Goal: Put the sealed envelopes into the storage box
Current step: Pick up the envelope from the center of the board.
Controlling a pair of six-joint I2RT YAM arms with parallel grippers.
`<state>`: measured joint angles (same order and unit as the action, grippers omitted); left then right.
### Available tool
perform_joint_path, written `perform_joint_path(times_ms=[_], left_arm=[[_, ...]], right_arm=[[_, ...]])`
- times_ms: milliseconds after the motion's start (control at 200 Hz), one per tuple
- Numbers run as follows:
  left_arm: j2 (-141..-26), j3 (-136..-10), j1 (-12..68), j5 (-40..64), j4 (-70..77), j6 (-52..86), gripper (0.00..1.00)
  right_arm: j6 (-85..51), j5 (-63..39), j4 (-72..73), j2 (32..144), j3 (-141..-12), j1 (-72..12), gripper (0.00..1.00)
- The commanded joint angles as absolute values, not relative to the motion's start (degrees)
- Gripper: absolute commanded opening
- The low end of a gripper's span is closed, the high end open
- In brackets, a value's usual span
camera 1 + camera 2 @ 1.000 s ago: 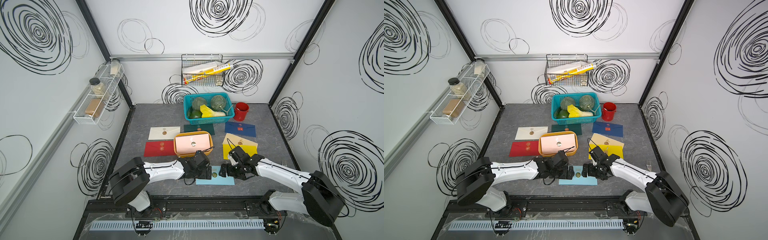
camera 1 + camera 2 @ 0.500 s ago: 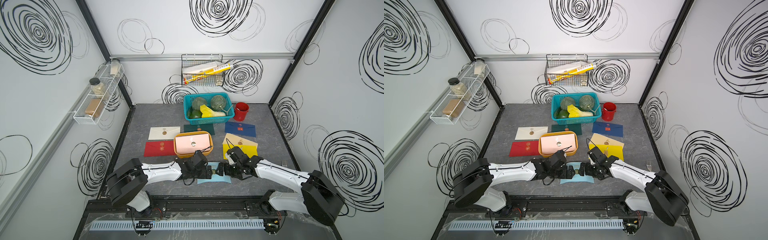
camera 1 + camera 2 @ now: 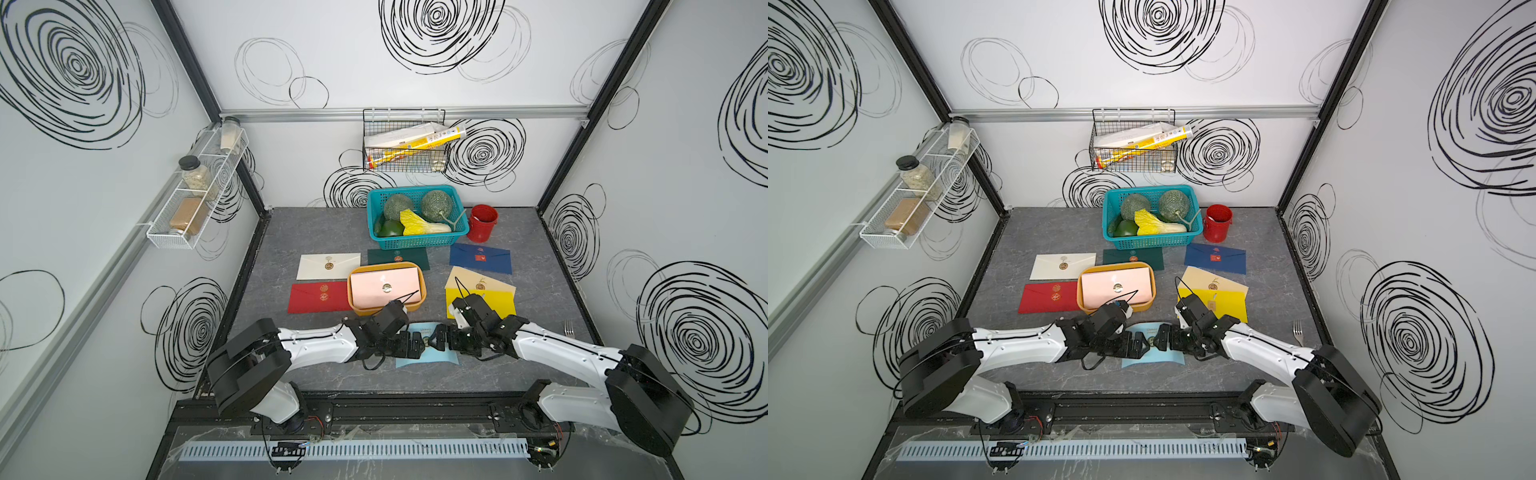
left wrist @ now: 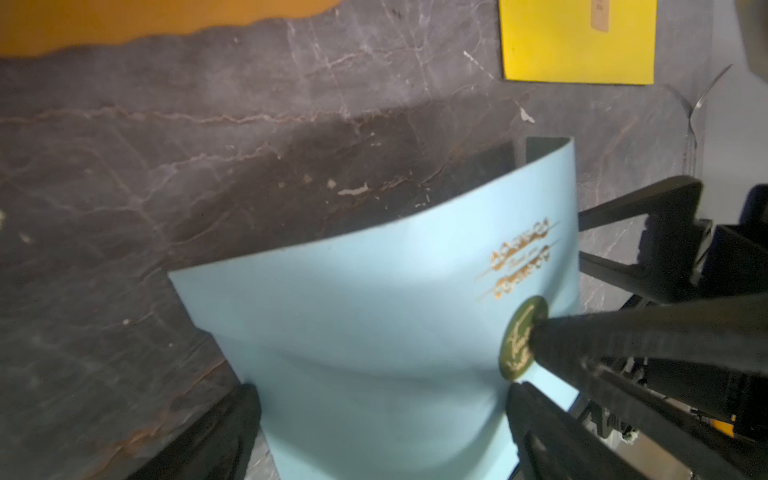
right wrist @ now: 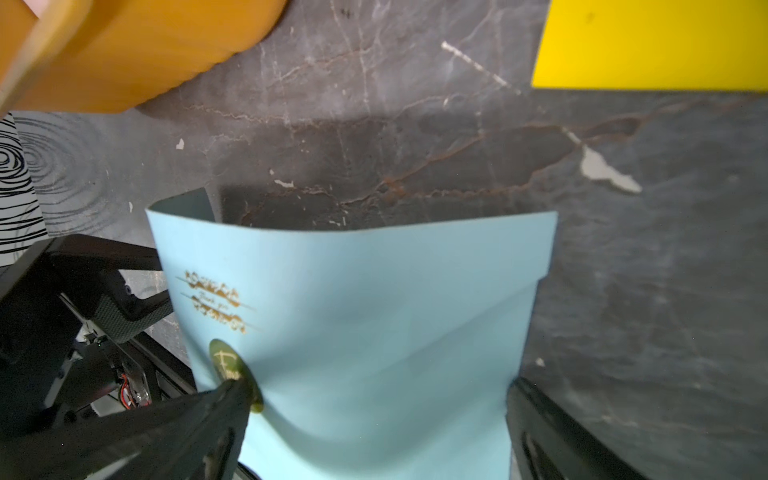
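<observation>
The left gripper (image 3: 415, 345) and right gripper (image 3: 439, 338) face each other low over the table, nearly tip to tip, both with jaws spread wide and clamped on nothing. Between them lies the light blue envelope (image 3: 428, 360). A second ago the two stood farther apart, with the envelope flat between them. They have since closed in from either end, and the paper now bows upward in an arch. One finger (image 5: 195, 419) of the right gripper presses on the round green seal (image 4: 519, 336).

The lifted edges probably give the jaws something to pinch, but no grasp has been made.

Just beyond the left gripper sits the storage box (image 3: 351, 296), with a pink envelope (image 3: 384, 286) lying inside. Just beyond the right gripper lie the yellow envelope (image 3: 500, 302) and, partly under it, the beige envelope (image 3: 478, 281). Farther out are the red envelope (image 3: 318, 297), white envelope (image 3: 326, 266), dark green envelope (image 3: 397, 255) and navy envelope (image 3: 480, 257), all on the table outside the box.

In both top views the arms cover part of the blue envelope, but its arch still shows in the curved edges. Whether its ends rest against the gripper bodies is unclear. Anything beneath the pink envelope is hidden. The gold lettering is too blurred to read.
</observation>
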<state>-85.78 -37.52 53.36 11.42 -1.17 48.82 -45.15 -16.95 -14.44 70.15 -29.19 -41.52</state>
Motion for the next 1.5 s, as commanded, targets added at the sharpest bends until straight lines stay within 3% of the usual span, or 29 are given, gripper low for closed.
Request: perform_joint_path(times_ms=[0,1006,1367,1492], left_arm=[[-88.54,-35.23,53.51,16.83,-4.16,46.41,0.99],[-85.07,-33.54,49.13,21.90,1.18,48.20,0.99],[-85.07,-31.20,47.55,21.09,2.74,50.43,0.99],[-85.17,-31.11,47.42,20.94,3.55,51.06,0.99]], right_arm=[[-44.03,-18.60,-10.72,70.44,-28.22,-42.10,1.00],[-46.41,-24.11,-3.95,74.64,-26.65,-39.09,1.00],[-38.65,-20.81,-12.97,76.40,-31.37,-35.68,1.00],[-38.28,-21.05,-11.81,76.50,-29.73,-35.68,0.95]])
